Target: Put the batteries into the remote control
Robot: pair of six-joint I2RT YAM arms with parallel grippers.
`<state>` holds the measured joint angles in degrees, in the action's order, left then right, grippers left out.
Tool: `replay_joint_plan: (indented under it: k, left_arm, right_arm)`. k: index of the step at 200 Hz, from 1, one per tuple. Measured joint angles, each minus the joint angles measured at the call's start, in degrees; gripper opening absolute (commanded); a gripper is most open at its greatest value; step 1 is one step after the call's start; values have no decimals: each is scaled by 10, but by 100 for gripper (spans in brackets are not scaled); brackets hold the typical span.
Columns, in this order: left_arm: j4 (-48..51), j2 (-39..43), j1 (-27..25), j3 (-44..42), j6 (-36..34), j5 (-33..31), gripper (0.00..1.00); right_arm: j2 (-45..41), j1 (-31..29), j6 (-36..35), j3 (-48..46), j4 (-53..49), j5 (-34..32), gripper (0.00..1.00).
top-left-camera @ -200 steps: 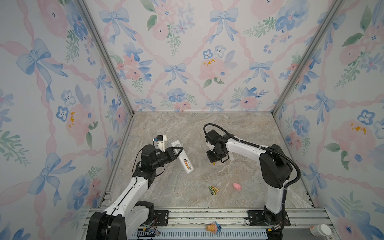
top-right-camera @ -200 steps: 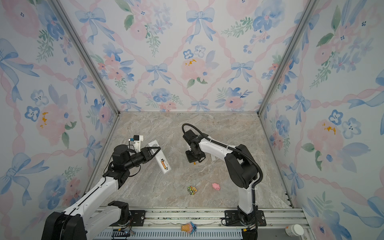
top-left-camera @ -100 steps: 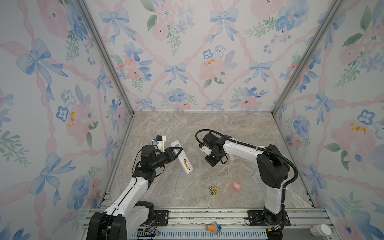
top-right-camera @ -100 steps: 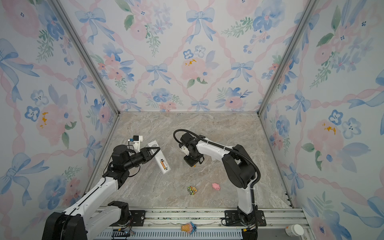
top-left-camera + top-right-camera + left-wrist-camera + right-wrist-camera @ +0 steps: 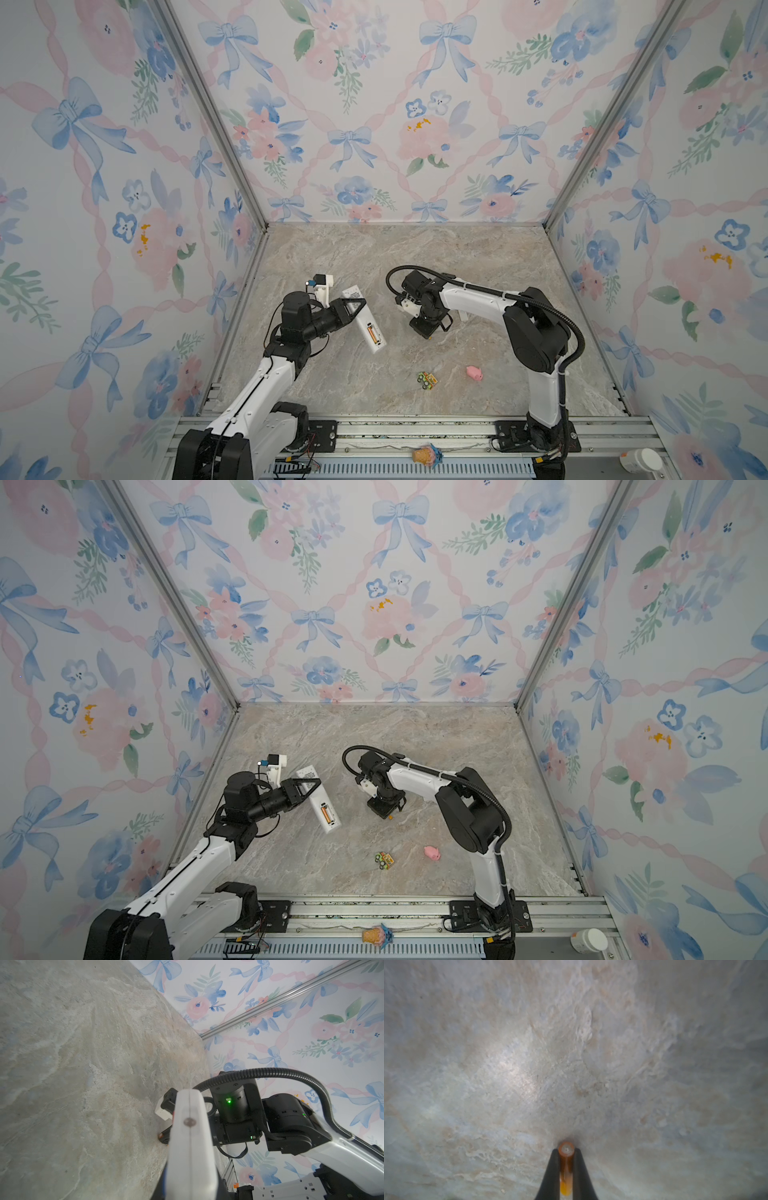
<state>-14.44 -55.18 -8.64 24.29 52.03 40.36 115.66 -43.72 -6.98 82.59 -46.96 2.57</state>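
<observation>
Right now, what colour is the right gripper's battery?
The battery is orange, clearest in the right wrist view.

The right gripper [image 5: 566, 1150] pinches an orange battery [image 5: 566, 1167] between its two dark fingers [image 5: 552, 1172]. The battery's round, metal-tipped end pokes just past the tips, toward the mottled grey-beige marble surface [image 5: 508, 1064] close beneath.
</observation>
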Motion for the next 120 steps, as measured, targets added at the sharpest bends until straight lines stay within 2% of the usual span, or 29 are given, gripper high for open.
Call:
replay_joint_plan:
  k: [29,66,120]
  left_arm:
    - [53,1,0,0,-25,0,0]
    - [79,1,0,0,-39,0,0]
    - [84,1,0,0,-40,-8,0]
  right_arm:
    - [2,0,-6,0,-2,0,0]
    - [3,2,-8,3,-14,4,17]
    - [25,3,2,56,-38,6,33]
